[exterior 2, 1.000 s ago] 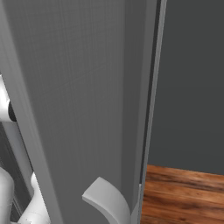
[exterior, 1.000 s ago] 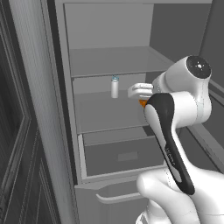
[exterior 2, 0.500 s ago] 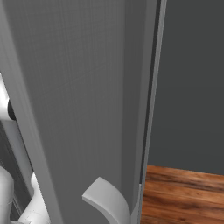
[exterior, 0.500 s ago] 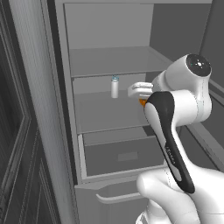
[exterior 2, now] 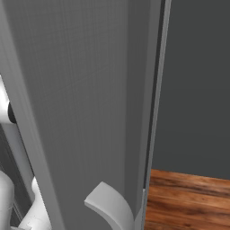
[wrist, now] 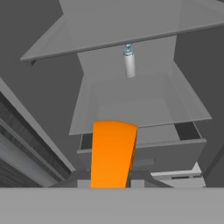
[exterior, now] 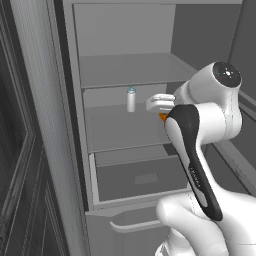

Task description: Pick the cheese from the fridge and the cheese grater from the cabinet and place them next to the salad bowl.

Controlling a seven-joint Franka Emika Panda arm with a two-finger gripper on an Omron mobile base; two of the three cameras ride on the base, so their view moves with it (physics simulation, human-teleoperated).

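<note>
Inside the open fridge the arm's reaching over the middle shelf, and the jaws are clamped on the cheese. From the hand camera the bright orange wedge sticks up right between the fingers, hanging out past the front edge of that shelf and above the drawer at the bottom, which is pulled partway out. From the left base camera you only catch a sliver of orange cheese peeking out beside the black forearm, near the right side of the shelf. A little pale bottle with a bluish cap stands upright toward the back edge of the same shelf, well apart from the cheese. On the right base camera the grey fridge door takes up most of the frame, with wood floor at the lower right
</note>
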